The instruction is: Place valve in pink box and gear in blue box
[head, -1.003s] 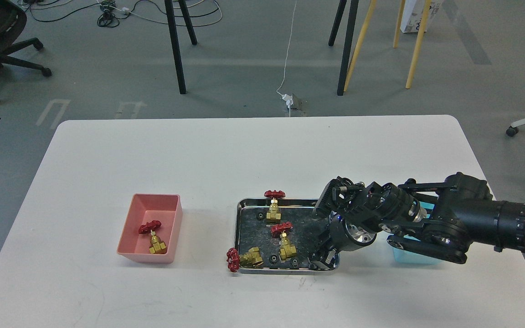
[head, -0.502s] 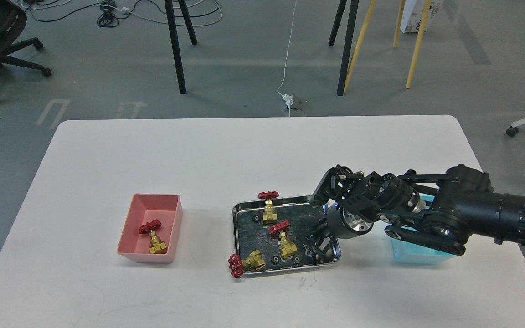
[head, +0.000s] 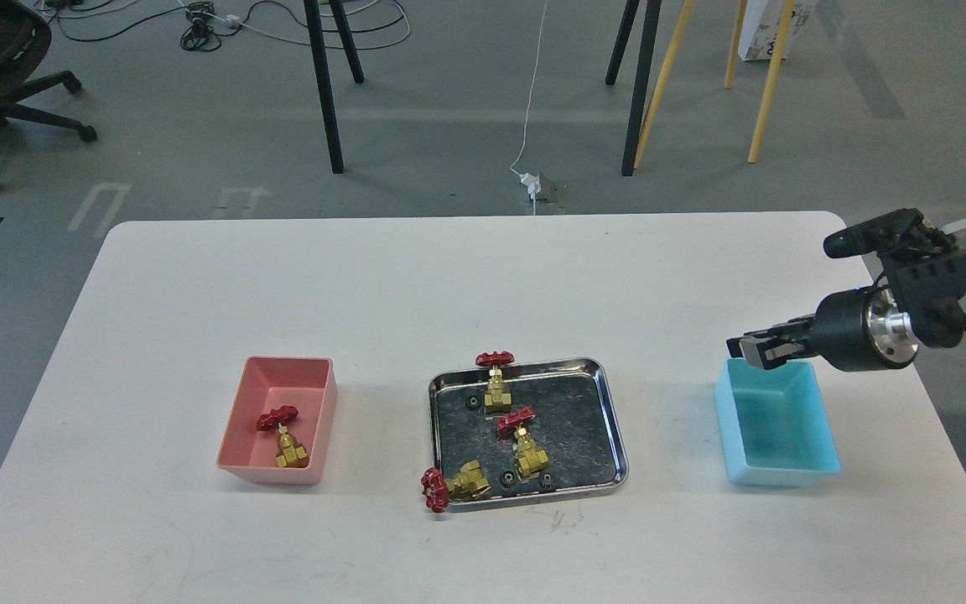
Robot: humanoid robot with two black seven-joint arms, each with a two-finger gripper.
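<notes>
One valve (head: 283,438) lies in the pink box (head: 241,419) at the left. Three more valves (head: 495,382) (head: 523,441) (head: 453,485) are on the steel tray (head: 609,419); the last one hangs over its front left corner. Three small black gears (head: 473,403) (head: 508,480) (head: 546,481) lie in the tray. The blue box (head: 785,478) stands at the right and looks empty. My right gripper (head: 753,347) hovers over the blue box's far left corner. Its fingers are nearly closed, and I cannot tell if it holds a gear. My left gripper is out of view.
The white table (head: 366,277) carries the pink box, tray and blue box in a row along its front half. The table's right edge is close to the blue box. Beyond the table are the floor, stand legs (head: 324,92) and cables.
My right arm has pulled out of the tray's right end and swung right and up to the blue box. The tray shifted slightly left and turned a little while the gripper was in it.
</notes>
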